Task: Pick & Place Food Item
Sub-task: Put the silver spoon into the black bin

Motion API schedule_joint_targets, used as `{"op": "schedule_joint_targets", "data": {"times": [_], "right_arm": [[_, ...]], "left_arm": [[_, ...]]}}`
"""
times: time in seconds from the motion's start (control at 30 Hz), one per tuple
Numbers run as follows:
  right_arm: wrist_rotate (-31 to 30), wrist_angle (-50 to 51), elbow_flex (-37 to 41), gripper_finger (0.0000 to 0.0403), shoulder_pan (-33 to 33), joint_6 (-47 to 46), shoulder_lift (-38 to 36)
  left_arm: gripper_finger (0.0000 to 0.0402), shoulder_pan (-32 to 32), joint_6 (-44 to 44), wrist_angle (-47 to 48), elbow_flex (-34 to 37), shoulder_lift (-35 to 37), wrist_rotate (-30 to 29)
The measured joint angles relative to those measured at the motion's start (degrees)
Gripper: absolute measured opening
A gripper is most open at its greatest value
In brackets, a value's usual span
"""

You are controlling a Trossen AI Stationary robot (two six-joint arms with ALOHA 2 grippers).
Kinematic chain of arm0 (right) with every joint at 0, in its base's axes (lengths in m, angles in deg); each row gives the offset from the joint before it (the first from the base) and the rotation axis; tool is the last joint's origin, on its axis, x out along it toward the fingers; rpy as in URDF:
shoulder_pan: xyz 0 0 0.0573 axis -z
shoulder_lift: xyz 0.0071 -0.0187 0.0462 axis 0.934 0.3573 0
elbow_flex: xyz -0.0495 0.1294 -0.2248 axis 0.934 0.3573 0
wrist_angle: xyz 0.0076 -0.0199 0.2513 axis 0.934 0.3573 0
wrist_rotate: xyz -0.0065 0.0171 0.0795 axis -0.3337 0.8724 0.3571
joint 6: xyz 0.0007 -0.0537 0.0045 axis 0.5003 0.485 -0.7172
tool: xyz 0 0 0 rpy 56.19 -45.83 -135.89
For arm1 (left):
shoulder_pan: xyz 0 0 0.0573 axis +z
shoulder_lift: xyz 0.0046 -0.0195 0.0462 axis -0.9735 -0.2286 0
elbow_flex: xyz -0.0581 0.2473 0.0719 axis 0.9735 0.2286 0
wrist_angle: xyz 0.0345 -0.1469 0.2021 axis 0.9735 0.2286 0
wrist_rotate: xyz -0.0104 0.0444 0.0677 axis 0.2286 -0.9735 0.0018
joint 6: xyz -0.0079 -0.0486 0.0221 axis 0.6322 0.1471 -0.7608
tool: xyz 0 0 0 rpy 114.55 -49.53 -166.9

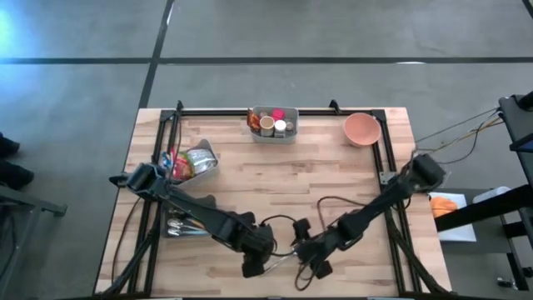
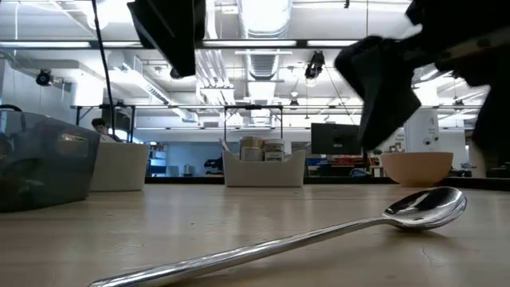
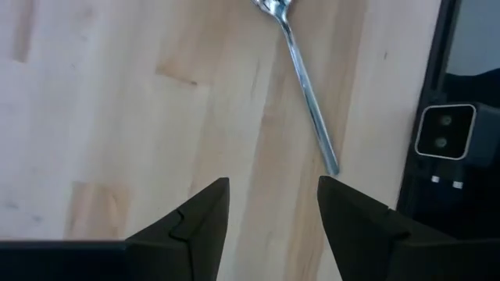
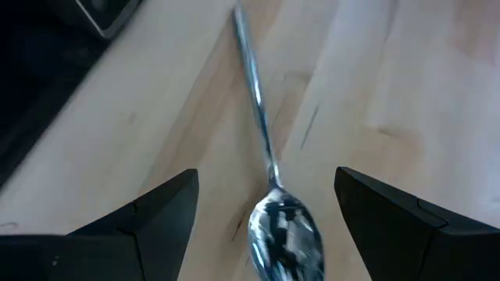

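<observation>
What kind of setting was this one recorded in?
Probably a robotics lab or workshop: a wooden worktable on bare concrete floor, exposed ceiling ducts and strip lights, and monitors beyond the table.

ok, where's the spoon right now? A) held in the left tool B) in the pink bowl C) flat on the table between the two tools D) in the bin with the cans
C: the spoon lies flat on the table, with the right tool open over its bowl and the left tool open and empty near its handle.
</observation>
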Motion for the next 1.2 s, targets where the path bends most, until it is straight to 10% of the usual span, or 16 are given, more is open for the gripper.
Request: {"op": "schedule_joint_targets", "data": {"times": [0.23,0.9,1.2], "right_arm": [[3.9,6.2,-9.5,0.0278,1.1,5.1,8.2],[6.6,13.0,-13.8,0.0025,5.2,11.0,13.7],[0.4,19.4,-15.3,0.0014,5.3,12.6,12.2]], "left_arm": [[0.0199,-0.9,-2.1,1.1,1.1,3.4,-3.3],[0.0199,-1.0,5.2,-11.8,28.2,26.0,-6.9],[0.0199,-0.9,9.8,-20.9,34.5,29.5,-7.0]]}}
